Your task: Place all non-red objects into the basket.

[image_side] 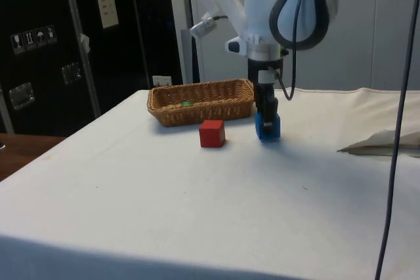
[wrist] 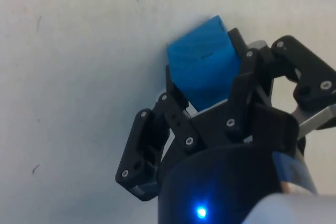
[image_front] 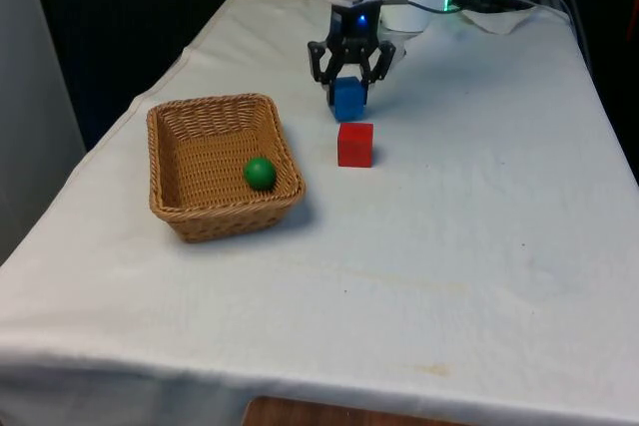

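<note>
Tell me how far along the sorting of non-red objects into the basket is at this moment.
About halfway. Done: the green ball already lies in the wicker basket. In hand: the gripper has its fingers closed on the blue cube, low over the cloth beside the red cube. Left: carry the blue cube to the basket and release it. The red cube stays on the table.

Your arm reaches straight down, wrist upright. Your pincer (image_front: 348, 84) sits low, its fingers (wrist: 176, 98) clamped on a blue block (wrist: 202, 66).
</note>
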Controlling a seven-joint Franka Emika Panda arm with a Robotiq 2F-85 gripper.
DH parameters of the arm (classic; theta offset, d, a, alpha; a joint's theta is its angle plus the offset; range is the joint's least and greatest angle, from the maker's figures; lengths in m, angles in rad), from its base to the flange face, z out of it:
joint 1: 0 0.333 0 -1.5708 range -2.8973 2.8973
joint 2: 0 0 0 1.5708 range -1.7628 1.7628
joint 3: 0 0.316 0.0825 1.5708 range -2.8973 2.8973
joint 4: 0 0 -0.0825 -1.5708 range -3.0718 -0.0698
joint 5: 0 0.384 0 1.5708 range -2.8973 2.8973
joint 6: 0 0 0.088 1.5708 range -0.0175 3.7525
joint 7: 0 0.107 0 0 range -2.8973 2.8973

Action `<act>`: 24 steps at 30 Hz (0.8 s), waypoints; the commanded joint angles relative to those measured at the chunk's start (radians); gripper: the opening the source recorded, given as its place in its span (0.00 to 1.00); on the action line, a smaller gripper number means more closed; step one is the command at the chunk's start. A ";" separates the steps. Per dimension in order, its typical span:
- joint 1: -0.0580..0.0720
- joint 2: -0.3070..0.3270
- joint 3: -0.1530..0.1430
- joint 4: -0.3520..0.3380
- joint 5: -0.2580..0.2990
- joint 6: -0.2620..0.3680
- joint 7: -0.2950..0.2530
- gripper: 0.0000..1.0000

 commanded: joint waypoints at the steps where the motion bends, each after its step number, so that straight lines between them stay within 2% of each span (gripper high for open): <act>1: 0.001 -0.031 -0.008 -0.004 -0.006 -0.026 0.000 0.03; 6: 0.000 -0.084 -0.016 -0.004 -0.012 -0.067 0.001 0.03; 7: 0.000 -0.081 -0.010 -0.005 -0.001 -0.063 -0.004 0.03; 8: 0.000 -0.093 -0.017 -0.004 -0.013 -0.074 0.001 0.03; 17: -0.002 -0.181 -0.025 0.014 -0.007 -0.166 -0.016 0.03; 18: 0.000 -0.176 -0.024 0.011 -0.001 -0.155 -0.017 0.03; 19: -0.002 -0.195 -0.027 0.017 -0.006 -0.181 -0.018 0.03; 24: -0.002 -0.231 -0.035 0.033 0.000 -0.226 -0.030 0.03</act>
